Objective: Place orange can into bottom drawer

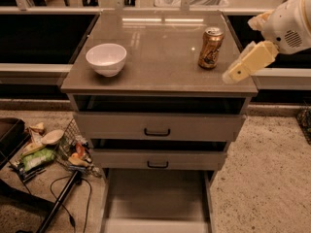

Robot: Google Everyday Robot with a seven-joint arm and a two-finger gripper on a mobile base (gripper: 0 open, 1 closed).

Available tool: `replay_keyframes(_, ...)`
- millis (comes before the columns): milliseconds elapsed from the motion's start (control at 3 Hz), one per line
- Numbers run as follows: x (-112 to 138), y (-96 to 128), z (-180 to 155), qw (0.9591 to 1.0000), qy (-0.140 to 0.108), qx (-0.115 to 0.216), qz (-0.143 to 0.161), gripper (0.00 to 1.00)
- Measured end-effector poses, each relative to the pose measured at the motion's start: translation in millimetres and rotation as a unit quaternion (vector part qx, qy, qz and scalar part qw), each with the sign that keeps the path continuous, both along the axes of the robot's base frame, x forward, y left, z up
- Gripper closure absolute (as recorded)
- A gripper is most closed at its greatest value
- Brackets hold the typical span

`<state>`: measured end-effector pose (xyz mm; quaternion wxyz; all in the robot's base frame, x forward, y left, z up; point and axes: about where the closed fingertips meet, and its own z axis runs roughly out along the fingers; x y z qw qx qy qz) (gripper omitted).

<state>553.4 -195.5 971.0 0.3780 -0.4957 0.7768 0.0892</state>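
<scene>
- End effector (250,60): at the right edge of the desk (160,52), above its near right corner, reaching in from the right. It holds nothing. It is set wide.
- Orange can (211,48): upright on the desk top, right side, towards the near half. It is just left of the end effector and apart from it, not touching.
- White bowl (106,59): upright on the left side of the desk top, well apart from the can.
- Top drawer (157,126) and middle drawer (158,159): each pulled out slightly, black handles facing near.
- Bottom drawer (155,198): pulled out far towards the near side, flat grey floor exposed, nothing lying in it.
- Floor, left of the desk: a wire basket (73,147) with mixed packets and wrappers, and a black cable (65,205) nearby.
</scene>
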Motion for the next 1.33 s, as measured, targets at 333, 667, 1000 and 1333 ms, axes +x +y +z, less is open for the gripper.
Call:
replay_keyframes(333,69.9,-3.7,3.8,0.9915,-0.043,0.123,-0.008,0.0)
replay_keyframes(667,121.3,-5.4,-7.4,0.9794,-0.071,0.188,-0.018,0.0)
replay_keyframes(1000,176.1,4.5,-33.7,0.9633,-0.088,0.252,-0.031,0.0)
replay_keyframes(1333,199.3,16.0,-45.6,0.9561,-0.094,0.276,-0.035,0.0)
